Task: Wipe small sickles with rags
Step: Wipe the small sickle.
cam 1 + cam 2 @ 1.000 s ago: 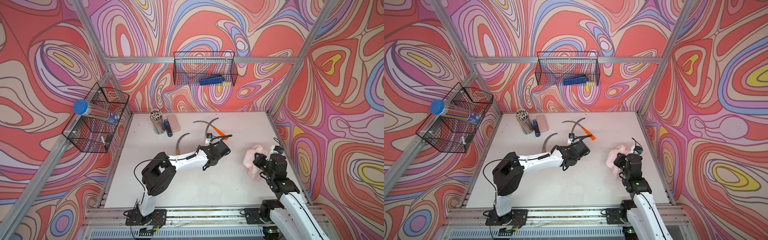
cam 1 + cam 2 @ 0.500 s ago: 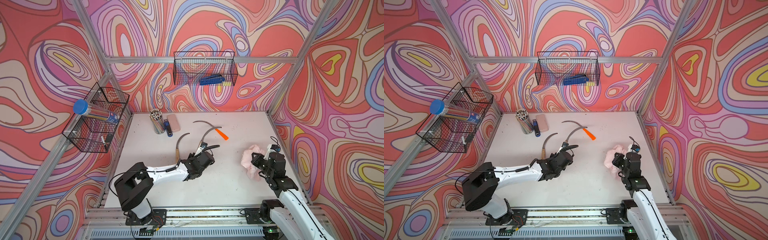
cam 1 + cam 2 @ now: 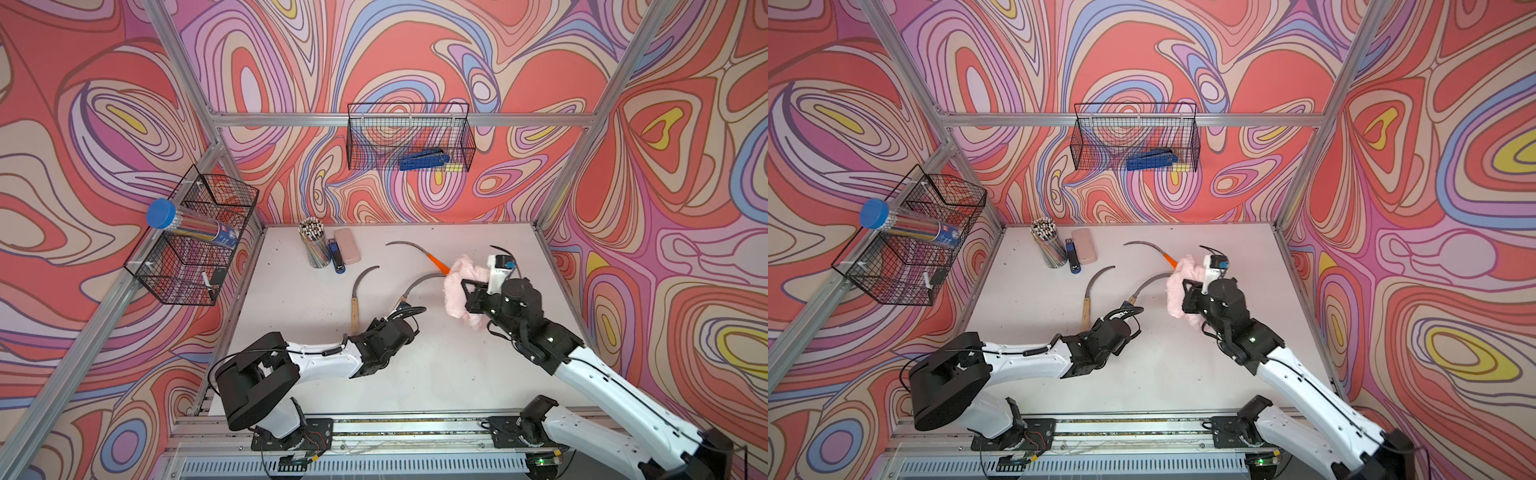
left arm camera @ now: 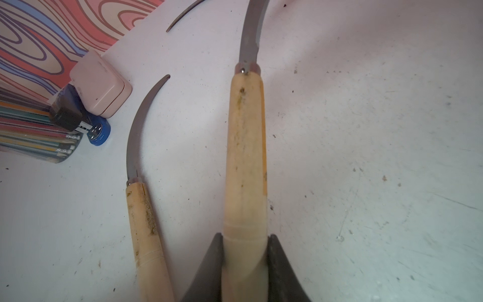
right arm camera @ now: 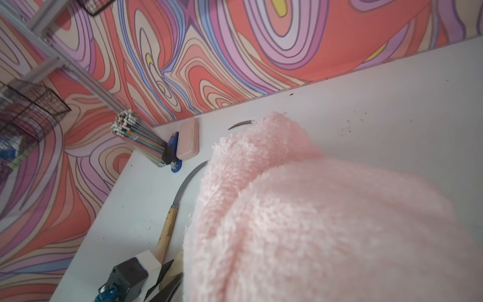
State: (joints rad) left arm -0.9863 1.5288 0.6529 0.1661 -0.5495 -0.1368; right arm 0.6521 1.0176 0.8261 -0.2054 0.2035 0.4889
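White table (image 3: 436,374) — L gripper (image 4: 245,236) clamps 1 wood-handled sickle (image 4: 245,143), R gripper (image 3: 464,293) clutches pink rag (image 3: 456,272).

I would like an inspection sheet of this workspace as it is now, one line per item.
Surface: white table, dark specks.
Job's things: held sickle; second wooden sickle and orange sickle lying on table; rag.
Clutter: pencil cup, stapler, pink case, back left.
End effectors: left end effector shut on held sickle's handle; right end effector shut on rag.
Cables: cable loops over left wrist.
Surroundings: back basket holds blue tool; side basket holds blue-capped tube.
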